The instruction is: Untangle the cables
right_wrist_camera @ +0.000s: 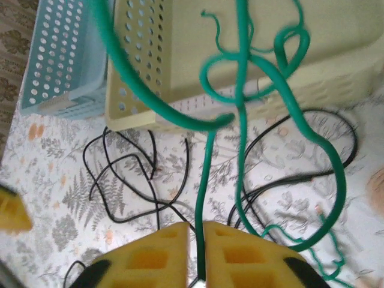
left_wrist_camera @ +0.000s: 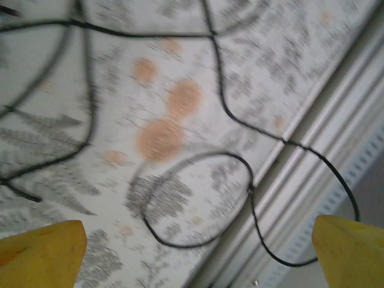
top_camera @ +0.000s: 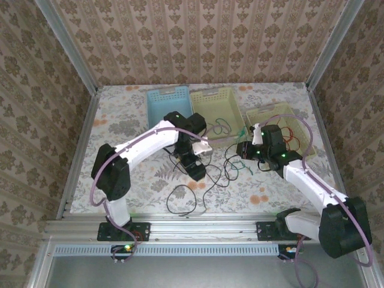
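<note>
Behind the cables [right_wrist_camera: 207, 180], blue basket [right_wrist_camera: 60, 60], yellow basket [right_wrist_camera: 156, 60]

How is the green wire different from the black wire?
The thin green cable is pinched in the jaws of the right gripper; the thin black cable is free. Green reaches over the rim of the perforated yellow plastic basket; black lies looped on the floral table. Both are bendy and curly.
</note>
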`<state>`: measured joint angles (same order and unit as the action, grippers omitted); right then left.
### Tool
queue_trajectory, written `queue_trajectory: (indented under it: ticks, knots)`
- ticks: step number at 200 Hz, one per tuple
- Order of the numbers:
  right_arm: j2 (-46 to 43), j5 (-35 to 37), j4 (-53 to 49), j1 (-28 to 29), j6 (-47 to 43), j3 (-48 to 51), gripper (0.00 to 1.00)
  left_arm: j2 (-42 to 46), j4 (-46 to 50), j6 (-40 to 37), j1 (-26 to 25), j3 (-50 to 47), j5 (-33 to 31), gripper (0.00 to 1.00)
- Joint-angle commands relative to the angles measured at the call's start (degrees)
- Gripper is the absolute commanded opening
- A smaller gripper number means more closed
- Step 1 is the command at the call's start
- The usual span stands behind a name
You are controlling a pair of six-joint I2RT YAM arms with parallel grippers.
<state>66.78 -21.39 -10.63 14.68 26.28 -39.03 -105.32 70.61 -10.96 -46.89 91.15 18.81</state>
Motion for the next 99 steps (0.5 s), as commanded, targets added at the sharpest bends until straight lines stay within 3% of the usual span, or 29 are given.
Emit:
queue_trajectory:
  ticks: [1, 24, 62, 99]
  knots:
    - [1.5, -3.5, -5.5, 1.5, -3.2, -3.4, 0.36, -3.0, -4.2, 1.9, 1.6, 3.4, -1.6, 0.97]
    - [1.1, -2.9, -7.8, 3.2, -5.0, -4.0, 0.46, -2.8, -7.4, 3.2, 2.6, 4.3, -2.3, 0.97]
    - [0.8, -5.1, -16.0, 10.0, -11.0, -6.4, 0.49, 1.8, -16.1, 8.3, 4.3, -0.6, -3.6, 0.98]
    - [-0.2, -1.6, -30.4, 25.0, -21.4, -10.6, 0.52, 12.5, -30.1, 26.6, 11.0, -11.5, -11.6, 0.98]
